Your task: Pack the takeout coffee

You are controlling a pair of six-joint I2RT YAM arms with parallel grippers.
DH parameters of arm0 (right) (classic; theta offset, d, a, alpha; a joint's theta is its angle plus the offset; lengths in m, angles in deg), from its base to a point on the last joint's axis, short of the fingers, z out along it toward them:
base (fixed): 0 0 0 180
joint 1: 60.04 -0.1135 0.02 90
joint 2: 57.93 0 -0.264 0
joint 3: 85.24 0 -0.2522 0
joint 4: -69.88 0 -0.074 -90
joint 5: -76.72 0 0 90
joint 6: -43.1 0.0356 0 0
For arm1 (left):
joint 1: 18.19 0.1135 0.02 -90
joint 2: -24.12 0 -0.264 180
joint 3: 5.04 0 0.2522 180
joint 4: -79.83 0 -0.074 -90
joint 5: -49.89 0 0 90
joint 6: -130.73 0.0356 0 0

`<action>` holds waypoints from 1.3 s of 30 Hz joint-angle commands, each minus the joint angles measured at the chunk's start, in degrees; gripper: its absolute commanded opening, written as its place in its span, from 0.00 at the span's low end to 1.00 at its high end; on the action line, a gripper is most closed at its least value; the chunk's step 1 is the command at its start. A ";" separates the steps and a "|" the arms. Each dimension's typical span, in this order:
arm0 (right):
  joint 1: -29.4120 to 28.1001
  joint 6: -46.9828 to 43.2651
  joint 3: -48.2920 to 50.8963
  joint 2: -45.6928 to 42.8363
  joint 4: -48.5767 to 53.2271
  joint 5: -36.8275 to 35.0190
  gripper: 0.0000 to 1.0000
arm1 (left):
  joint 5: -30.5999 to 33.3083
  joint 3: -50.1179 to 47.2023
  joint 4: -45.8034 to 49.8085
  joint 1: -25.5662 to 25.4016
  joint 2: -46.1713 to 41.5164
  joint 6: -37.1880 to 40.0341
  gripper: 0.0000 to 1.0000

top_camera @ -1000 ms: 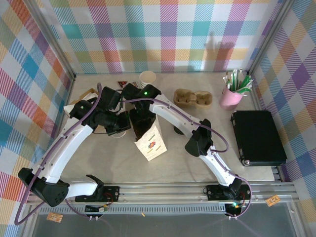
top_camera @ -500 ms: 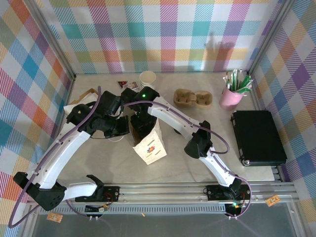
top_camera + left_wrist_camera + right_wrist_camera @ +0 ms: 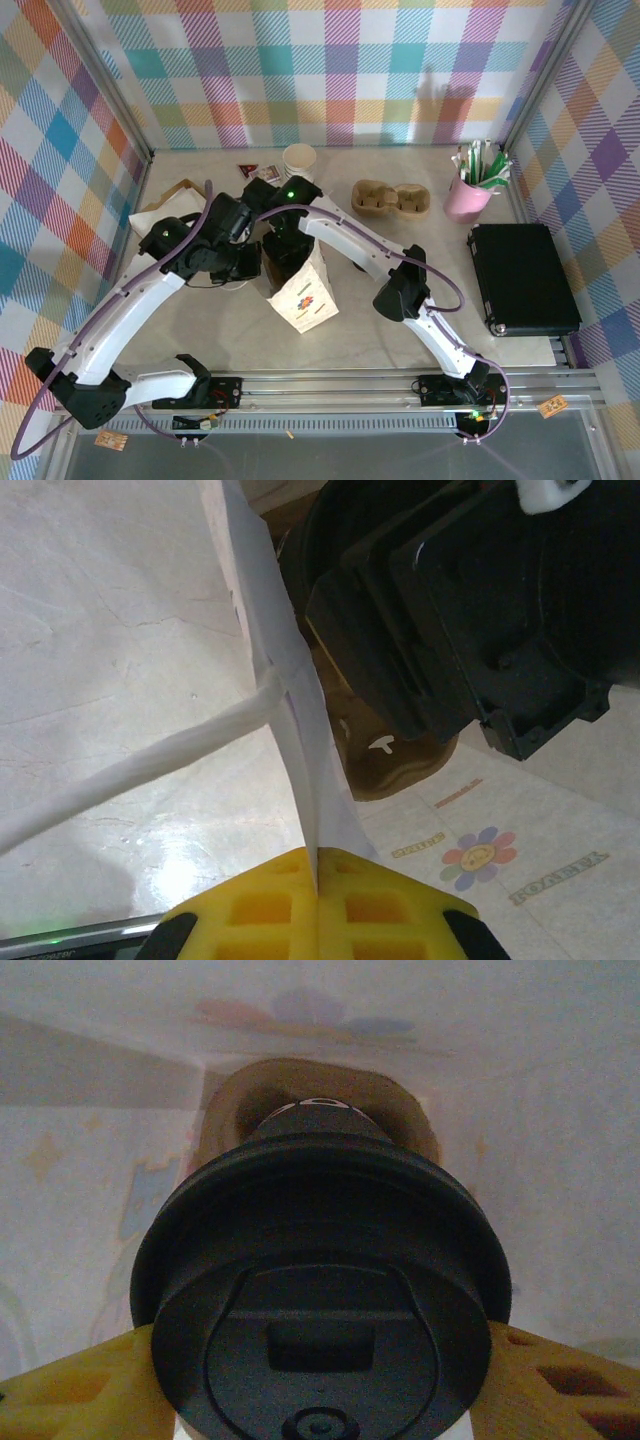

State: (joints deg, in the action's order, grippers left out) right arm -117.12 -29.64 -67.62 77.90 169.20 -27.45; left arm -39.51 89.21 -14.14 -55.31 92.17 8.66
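Paper is all round the coffee cup: it hangs upright inside the mouth of the white bag, which stands near the middle of the bench. The right gripper clamps the cup at its black lid, with a yellow pad pressed on either side. The left gripper is pinched tight on the top edge of the bag's wall, holding the mouth open beside the right arm.

This looks like the lowering step. The cup is in the bag, but I cannot tell whether its base touches the bottom. Next it needs setting down level. Then the right gripper must spread and lift straight out without snagging the paper or tipping the cup.
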 commanded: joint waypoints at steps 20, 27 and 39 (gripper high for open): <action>-0.02 -0.23 0.91 1.59 -3.74 1.34 0.51 | 6.45 4.76 5.24 -7.13 4.26 0.04 0.00; -0.05 -0.47 3.80 0.82 -4.75 3.96 0.50 | 6.87 5.84 5.75 -7.60 4.99 -0.13 0.00; -0.21 0.04 4.39 2.72 -2.49 2.13 0.50 | 7.03 5.81 5.87 -8.05 4.47 0.18 0.00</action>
State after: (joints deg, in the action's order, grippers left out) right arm -116.90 -29.84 -64.38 77.95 164.11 -25.42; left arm -32.48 93.71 -9.55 -61.00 96.72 5.75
